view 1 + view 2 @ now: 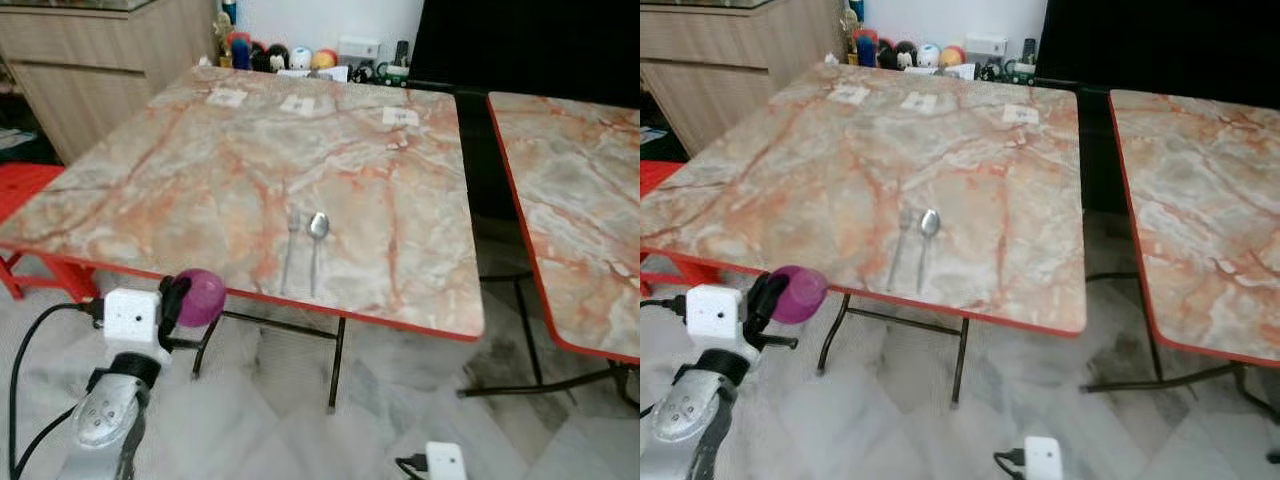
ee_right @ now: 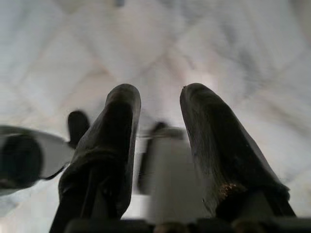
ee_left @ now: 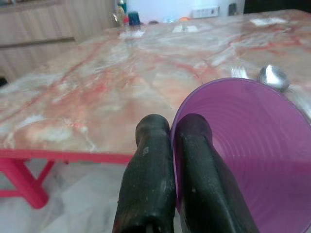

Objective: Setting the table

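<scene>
My left gripper is shut on the rim of a purple plastic cup, held a little above and in front of the marble table's near red edge. In the left wrist view the two black fingers pinch the cup's wall. A fork and a spoon lie side by side near the front edge of the table, right of the cup. My right gripper hangs low with its fingers apart over the pale floor, holding nothing.
A second marble table stands to the right across a gap. Paper cards lie near the far edge. Toys and small items line the back wall by a wooden cabinet. A red stool stands on the left.
</scene>
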Controlling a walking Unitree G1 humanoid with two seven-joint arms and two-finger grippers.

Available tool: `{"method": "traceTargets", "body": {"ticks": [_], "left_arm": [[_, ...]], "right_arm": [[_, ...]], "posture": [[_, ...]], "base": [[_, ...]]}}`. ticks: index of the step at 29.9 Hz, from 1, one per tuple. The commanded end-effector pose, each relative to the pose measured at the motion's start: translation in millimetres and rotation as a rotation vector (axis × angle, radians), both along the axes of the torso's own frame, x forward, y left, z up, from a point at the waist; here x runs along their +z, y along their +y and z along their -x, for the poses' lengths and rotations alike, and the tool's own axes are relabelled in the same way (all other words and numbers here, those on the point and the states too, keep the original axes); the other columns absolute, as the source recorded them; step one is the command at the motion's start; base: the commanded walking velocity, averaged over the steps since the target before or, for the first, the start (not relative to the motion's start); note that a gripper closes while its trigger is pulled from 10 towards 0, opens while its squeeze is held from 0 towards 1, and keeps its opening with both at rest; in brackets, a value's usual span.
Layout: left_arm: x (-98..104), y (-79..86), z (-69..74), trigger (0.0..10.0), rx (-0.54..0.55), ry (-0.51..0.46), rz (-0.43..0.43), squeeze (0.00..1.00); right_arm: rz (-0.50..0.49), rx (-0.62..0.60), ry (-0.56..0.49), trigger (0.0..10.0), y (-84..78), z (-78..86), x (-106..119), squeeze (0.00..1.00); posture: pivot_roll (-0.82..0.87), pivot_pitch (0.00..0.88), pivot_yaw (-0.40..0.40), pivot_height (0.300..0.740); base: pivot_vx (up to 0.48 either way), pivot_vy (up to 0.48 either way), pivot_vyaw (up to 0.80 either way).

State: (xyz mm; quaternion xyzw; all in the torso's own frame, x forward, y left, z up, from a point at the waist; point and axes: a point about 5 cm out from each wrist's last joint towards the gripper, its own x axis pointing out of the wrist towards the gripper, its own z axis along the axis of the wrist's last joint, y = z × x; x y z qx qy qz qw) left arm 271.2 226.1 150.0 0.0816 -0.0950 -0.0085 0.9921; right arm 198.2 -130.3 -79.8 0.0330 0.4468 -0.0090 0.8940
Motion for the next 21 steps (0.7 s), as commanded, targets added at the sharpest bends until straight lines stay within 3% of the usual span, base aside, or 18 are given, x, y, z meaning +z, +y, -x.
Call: {"method": "traceTargets", "body": {"ticks": [1,12,21], "left_arm": [[3.5,-1.3,-0.2,10.0,-0.002,-0.014,0.003,0.00],[6.4,3.4,0.9,10.0,-0.006,-0.018,-0.022,0.00],[8.4,0.6,-11.7,10.0,-0.025,-0.028,-0.020,0.00]], "right_arm": [[0.019,-0.016,0.021,10.0,-9.1,4.7,-2.7,0.00],[0.013,-0.027,0.017,10.0,-8.2,4.4,-2.5,0.00],[0.016,-0.034,0.000,10.0,-8.9,-1.8,0.6,0.00]], "posture": [[0.09,0.155,0.013,0.740],[0.09,0.148,0.022,0.740],[0.07,0.082,0.026,0.740]], "base": [[0.000,-0.469,0.00],[0.000,-0.469,0.00],[0.000,-0.469,0.00]]}}
